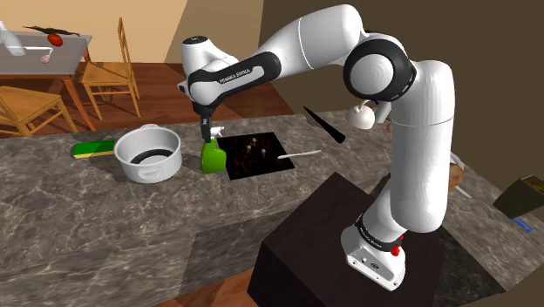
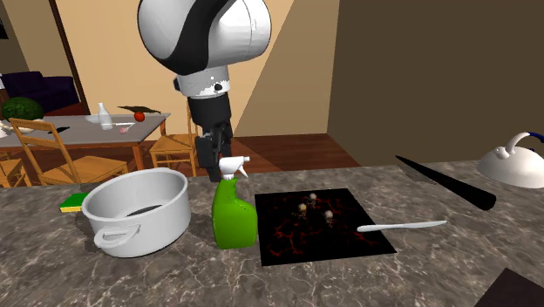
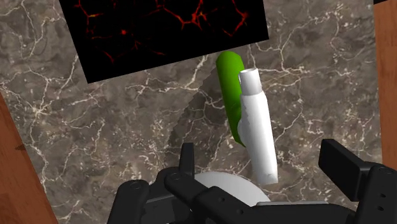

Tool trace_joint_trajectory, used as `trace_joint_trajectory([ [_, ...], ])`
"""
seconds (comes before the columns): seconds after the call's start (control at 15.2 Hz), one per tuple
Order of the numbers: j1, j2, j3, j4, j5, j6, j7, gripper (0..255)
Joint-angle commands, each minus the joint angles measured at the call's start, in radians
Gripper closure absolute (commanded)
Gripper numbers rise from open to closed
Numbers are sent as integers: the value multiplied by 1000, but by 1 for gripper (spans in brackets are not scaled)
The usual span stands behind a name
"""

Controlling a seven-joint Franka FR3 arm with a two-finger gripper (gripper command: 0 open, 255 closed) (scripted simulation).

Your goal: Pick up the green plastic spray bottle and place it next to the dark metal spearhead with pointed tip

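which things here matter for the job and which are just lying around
Job: spray bottle, spearhead, gripper.
Lying about: pot, black mat, white spoon, kettle, sponge.

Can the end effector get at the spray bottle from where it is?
Probably yes: the end effector is open right at the bottle, its white head showing between the fingers; the pot stands off to one side.
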Motion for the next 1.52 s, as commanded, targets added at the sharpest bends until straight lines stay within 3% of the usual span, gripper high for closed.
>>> trace_joint_trajectory([
  [0.0, 0, 1, 0, -1, 0, 2, 0, 0],
  [0.26, 0, 1, 0, -1, 0, 2, 0, 0],
  [0.33, 0, 1, 0, -1, 0, 2, 0, 255],
  [0.92, 0, 1, 0, -1, 0, 2, 0, 255],
  [1.45, -2, -45, 6, 39, 11, -82, -12, 255],
])
